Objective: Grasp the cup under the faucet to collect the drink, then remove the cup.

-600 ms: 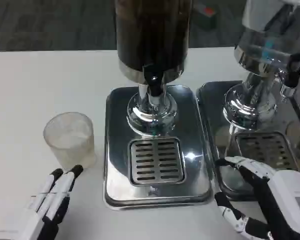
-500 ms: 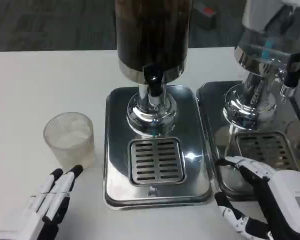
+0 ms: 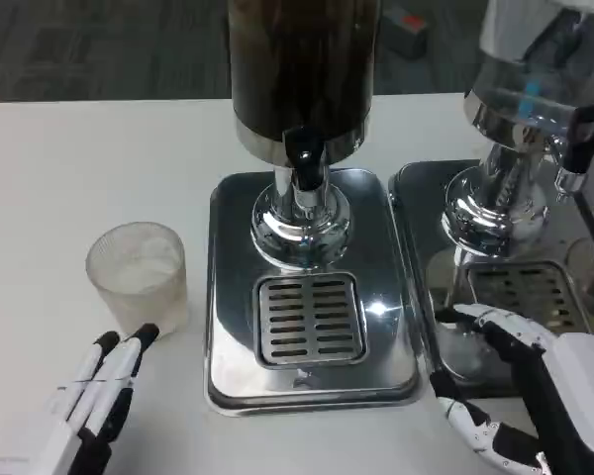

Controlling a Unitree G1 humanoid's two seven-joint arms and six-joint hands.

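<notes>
The cup (image 3: pixel 138 276) stands upright on the white worktop (image 3: pixel 69 168), just to the left of the steel drip tray (image 3: pixel 312 297) and well short of the faucet (image 3: pixel 304 163) on the dark drink dispenser (image 3: pixel 302 69), so it is not yet under the spout. It looks like a thin, frosted plastic cup, empty and so very light; I judge it would tip or slide at a nudge and would buckle if squeezed hard, so a gentle wrap around the middle of its wall, below the rim, seems the safest hold. The left hand (image 3: pixel 94 396) lies just in front of the cup with its fingers straight and close together, their dark tips almost at the cup's base, holding nothing. The right hand (image 3: pixel 530 396) rests released at the front of a second tray (image 3: pixel 495 297) under a clear dispenser (image 3: pixel 535 79), fingers spread and empty. Compared with the earlier frame, the left hand has slipped slightly lower and the right hand has dropped back a little towards the near edge; the cup and trays have not moved.
</notes>
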